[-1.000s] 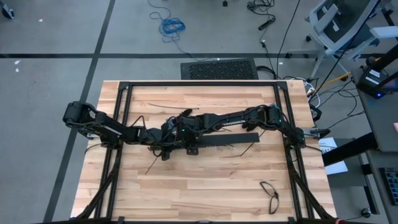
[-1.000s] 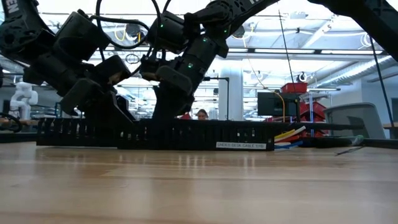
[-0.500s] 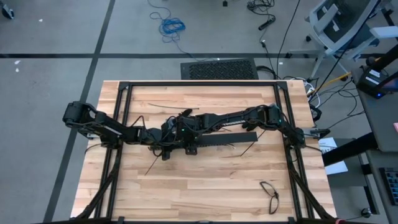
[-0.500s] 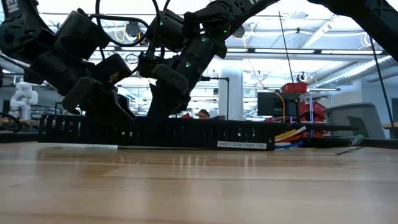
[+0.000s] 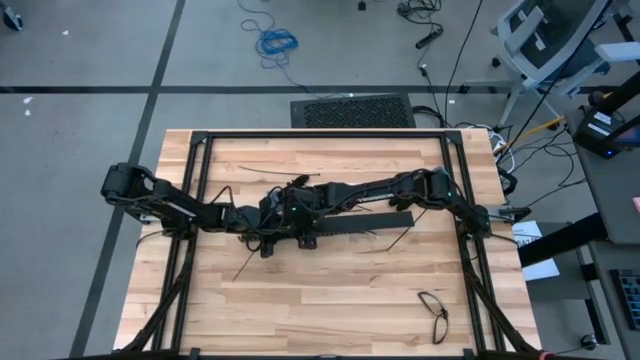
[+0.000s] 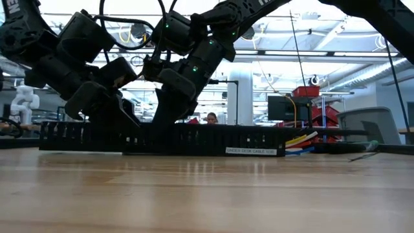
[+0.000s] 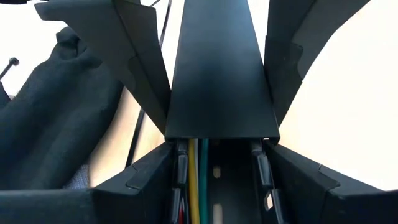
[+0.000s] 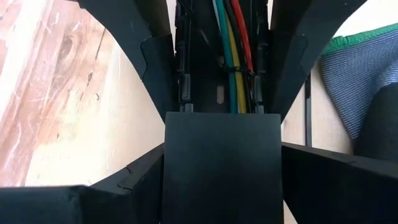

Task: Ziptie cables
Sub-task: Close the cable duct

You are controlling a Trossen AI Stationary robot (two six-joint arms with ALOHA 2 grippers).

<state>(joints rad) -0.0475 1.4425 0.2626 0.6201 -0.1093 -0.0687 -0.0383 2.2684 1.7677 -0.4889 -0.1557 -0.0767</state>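
From my station the high view gives me the wooden table (image 5: 330, 290) with the left arm reaching in from the left edge; its left gripper (image 5: 268, 228) sits over the left end of the long black slotted bar (image 5: 375, 224), which lies with its long axis across the table, left to right; a thin black strip (image 5: 242, 268) lies just in front of that arm and another strip (image 5: 262, 170) lies behind it; the right gripper (image 5: 293, 213) comes in from the right, close against the left one, and both arms cover most of the bar from above; a loose black loop (image 5: 434, 310) rests well apart near the front right corner. The low view shows what the top camera hides: coloured ends of the cables (image 6: 301, 141) sticking out of the bar's right end, pointing right. Only the wrist views look inside; in the left wrist view the cables run lengthwise in the channel under a flat black cover (image 7: 217, 74), and both fingers (image 7: 140, 59) stand apart with the bar between them; the right wrist view shows green, yellow and red wires in the channel, the right fingers (image 8: 155, 25) likewise apart, straddling the bar, a grey-blue cloth (image 8: 351, 81) beside it.
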